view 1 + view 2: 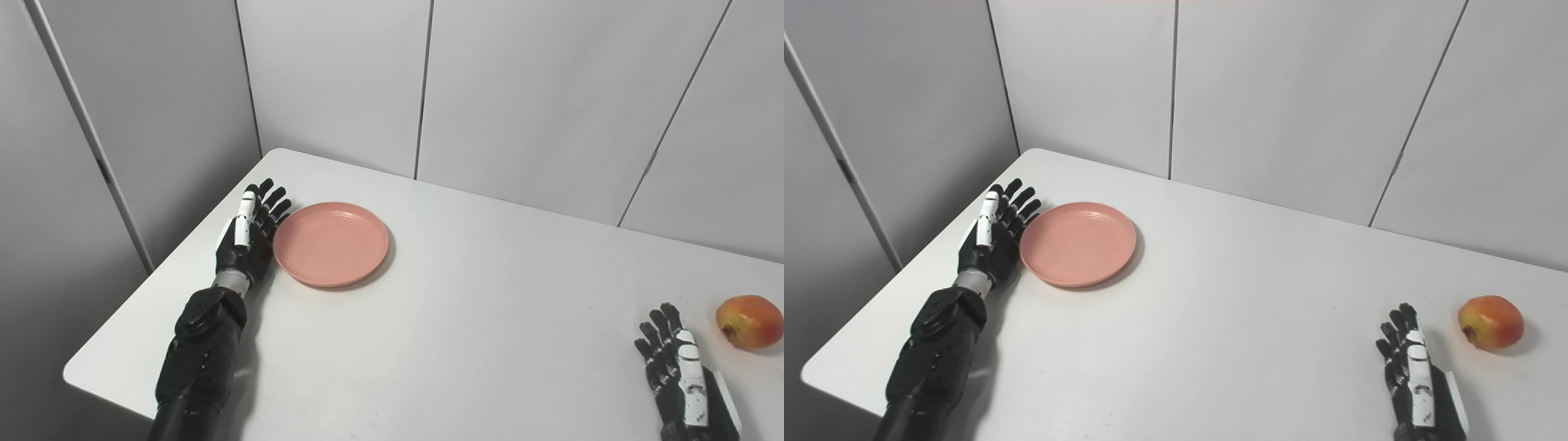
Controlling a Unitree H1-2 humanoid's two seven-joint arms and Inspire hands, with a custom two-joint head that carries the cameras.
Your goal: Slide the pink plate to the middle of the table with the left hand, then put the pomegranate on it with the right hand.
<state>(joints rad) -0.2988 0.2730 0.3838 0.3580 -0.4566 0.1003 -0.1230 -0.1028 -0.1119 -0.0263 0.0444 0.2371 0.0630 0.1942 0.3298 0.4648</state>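
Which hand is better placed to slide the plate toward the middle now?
Left. The left hand is open, right beside the plate's outer rim. The right hand rests far across the table, near the pomegranate.

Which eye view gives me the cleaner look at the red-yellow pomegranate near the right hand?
The right eye view: the round red-yellow pomegranate sits fully in frame with bare white table around it, apart from the right hand. The left eye view shows it whole too, but pressed almost against the right picture edge.
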